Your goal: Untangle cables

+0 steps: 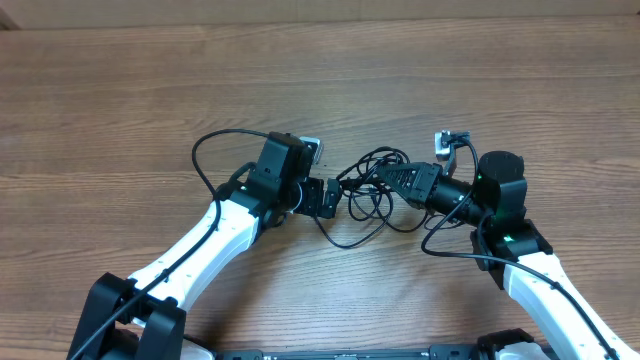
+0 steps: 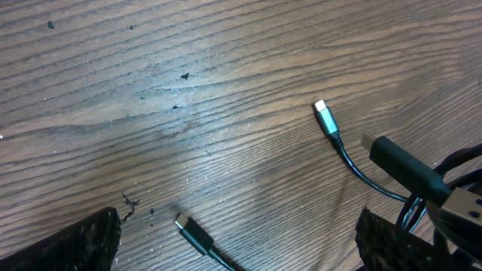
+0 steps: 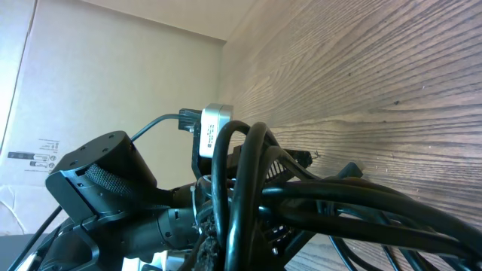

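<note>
The cables (image 1: 372,205) are thin black cords held up in a tangle of loops above the wooden table between my two grippers. My left gripper (image 1: 330,195) is at the tangle's left edge. In the left wrist view it (image 2: 237,252) is open, with a small black plug (image 2: 192,232) between its fingers. A silver-tipped plug (image 2: 325,117) and a larger black plug (image 2: 399,162) are beyond. My right gripper (image 1: 385,173) reaches into the tangle from the right. In the right wrist view, cable loops (image 3: 248,173) crowd its jaws (image 3: 248,241), which look shut on them.
My left arm's own thick wire (image 1: 215,140) arcs out to the left of its wrist. The table's far edge (image 1: 320,22) runs along the top, with a pale cardboard wall (image 3: 90,90) behind it. Bare wood lies all round the tangle.
</note>
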### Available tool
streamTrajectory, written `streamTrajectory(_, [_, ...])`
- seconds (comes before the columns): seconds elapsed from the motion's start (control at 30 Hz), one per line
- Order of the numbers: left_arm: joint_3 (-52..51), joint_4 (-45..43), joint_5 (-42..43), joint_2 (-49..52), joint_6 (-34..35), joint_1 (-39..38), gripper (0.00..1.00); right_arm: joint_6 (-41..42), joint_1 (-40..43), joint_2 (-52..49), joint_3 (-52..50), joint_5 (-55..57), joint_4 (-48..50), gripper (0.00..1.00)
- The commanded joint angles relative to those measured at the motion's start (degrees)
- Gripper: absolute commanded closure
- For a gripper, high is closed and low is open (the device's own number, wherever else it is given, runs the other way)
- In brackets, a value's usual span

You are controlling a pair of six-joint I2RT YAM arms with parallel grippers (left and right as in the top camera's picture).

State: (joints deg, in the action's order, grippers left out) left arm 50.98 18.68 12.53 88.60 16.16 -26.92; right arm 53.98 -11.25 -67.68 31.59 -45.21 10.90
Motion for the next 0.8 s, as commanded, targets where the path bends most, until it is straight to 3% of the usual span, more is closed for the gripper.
streamTrajectory(0.0, [0.96, 0.48, -0.9, -1.38, 0.59, -0.11, 0.0, 0.02, 0.07, 0.15, 0.63, -1.57, 0.39, 0.96])
streamTrajectory(0.77, [0.96, 0.79, -0.9, -1.4, 0.61, -0.11, 0.0, 0.0, 0.04, 0.15, 0.63, -1.6, -0.5, 0.96])
